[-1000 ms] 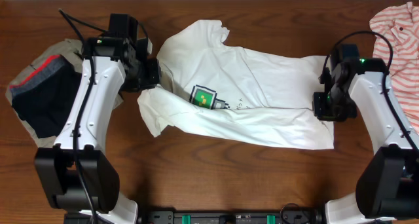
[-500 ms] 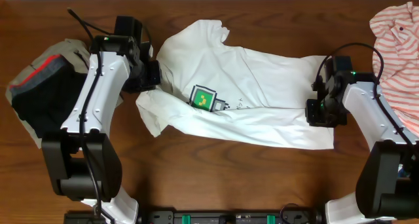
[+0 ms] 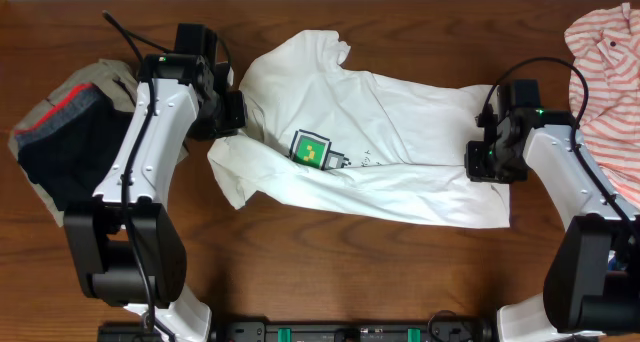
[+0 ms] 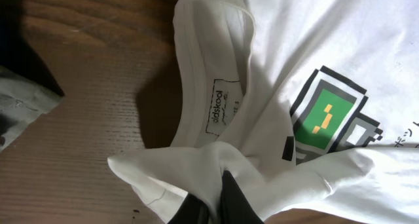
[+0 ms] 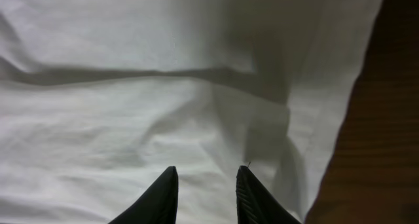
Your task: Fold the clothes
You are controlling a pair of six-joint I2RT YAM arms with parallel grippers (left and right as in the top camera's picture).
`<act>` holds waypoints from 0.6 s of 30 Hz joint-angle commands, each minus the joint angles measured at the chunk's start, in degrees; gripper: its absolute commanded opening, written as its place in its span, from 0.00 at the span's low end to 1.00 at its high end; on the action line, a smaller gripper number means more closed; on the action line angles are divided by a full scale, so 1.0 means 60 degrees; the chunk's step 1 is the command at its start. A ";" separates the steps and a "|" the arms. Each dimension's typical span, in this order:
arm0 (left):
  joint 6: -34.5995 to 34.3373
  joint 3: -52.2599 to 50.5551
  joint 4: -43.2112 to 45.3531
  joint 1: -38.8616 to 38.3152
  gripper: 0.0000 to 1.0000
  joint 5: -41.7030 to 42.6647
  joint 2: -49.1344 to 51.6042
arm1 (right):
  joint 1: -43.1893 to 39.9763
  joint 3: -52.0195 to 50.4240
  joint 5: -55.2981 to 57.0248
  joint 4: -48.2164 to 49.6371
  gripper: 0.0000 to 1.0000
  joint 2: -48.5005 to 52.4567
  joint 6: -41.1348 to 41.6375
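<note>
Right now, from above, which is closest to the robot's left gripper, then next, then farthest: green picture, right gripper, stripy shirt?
From the left gripper:
1. green picture, close by on the white shirt
2. right gripper, at the shirt's other end
3. stripy shirt, far right corner

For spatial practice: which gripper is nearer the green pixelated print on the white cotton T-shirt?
Left: left gripper pinches the white T-shirt beside its green print; right gripper at far edge.

Wrinkled white clothes [image 3: 400, 122] lie spread, partly folded.
</note>
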 commanded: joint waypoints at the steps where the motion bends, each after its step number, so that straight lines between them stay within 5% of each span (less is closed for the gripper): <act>1: -0.0091 -0.0124 0.0011 0.0015 0.06 -0.0157 0.0007 | -0.0233 -0.0040 0.0368 0.0073 0.29 0.0051 -0.0044; 18: -0.0091 -0.0124 0.0040 0.0015 0.06 -0.0157 0.0007 | -0.0612 -0.0095 0.0364 0.0554 0.39 0.0069 -0.0011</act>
